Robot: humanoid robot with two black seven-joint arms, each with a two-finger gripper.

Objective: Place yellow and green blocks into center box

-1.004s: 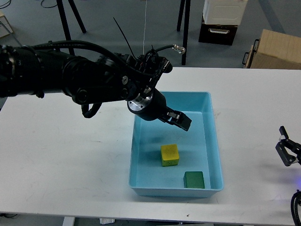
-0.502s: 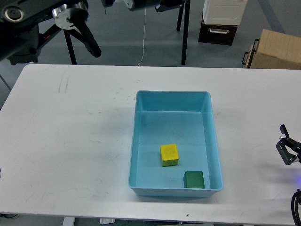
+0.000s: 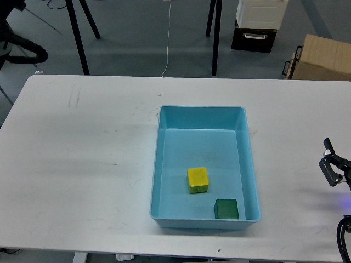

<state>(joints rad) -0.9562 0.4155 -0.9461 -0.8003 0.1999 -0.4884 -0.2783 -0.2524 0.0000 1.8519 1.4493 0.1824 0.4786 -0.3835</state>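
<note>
White table (image 3: 82, 164) spans the view. Light blue center box (image 3: 164, 164) sits on it, slightly toward 3 o'clock of the table's middle, open side up. Yellow block (image 3: 198, 180) rests on the box floor near its middle. Green block (image 3: 226, 209) lies at about 5 o'clock from the yellow one, in the box's near corner, close to it but not touching. Right hand (image 3: 333, 166) shows at the 3 o'clock edge above the table, small and dark; open. Left hand out of view.
</note>
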